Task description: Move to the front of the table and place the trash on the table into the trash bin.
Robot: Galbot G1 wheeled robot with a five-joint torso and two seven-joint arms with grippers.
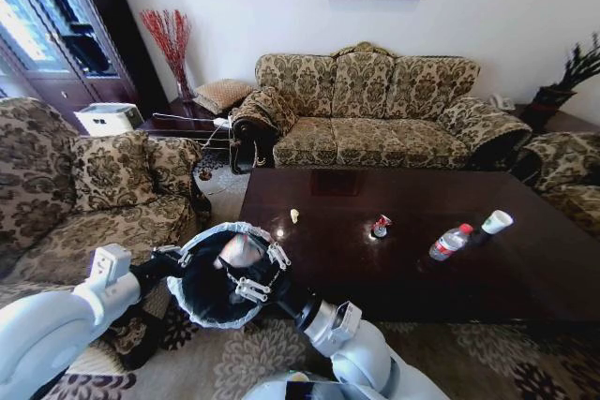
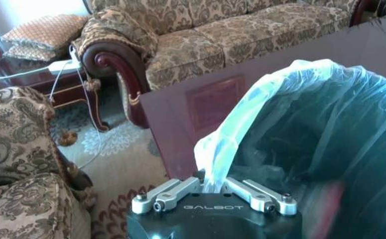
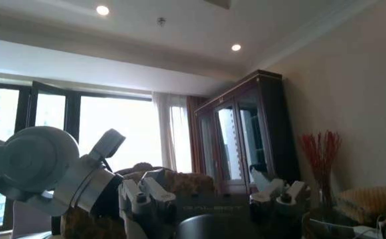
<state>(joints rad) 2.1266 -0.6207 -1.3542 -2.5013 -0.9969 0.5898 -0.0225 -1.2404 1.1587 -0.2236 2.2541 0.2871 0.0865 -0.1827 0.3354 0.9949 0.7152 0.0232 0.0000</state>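
The trash bin (image 1: 208,311), black with a white bag liner (image 2: 292,99), hangs off the floor by the table's (image 1: 319,264) near-left corner. My left gripper (image 1: 172,259) is shut on its rim (image 2: 212,185), the liner pinched between the fingers. My right gripper (image 1: 262,272) is open over the bin's mouth, with nothing held; its fingers (image 3: 138,198) stand wide apart. On the table lie a small yellowish scrap (image 1: 294,215), a red-white crushed wrapper (image 1: 380,226), a red-capped clear bottle (image 1: 451,242) on its side and a white paper cup (image 1: 496,222).
A patterned sofa (image 1: 375,110) stands behind the table, with an armchair (image 1: 84,194) on the left and another (image 1: 567,175) on the right. A dark side table (image 1: 187,119) with cables sits at the back left. Patterned carpet (image 1: 234,353) lies under the bin.
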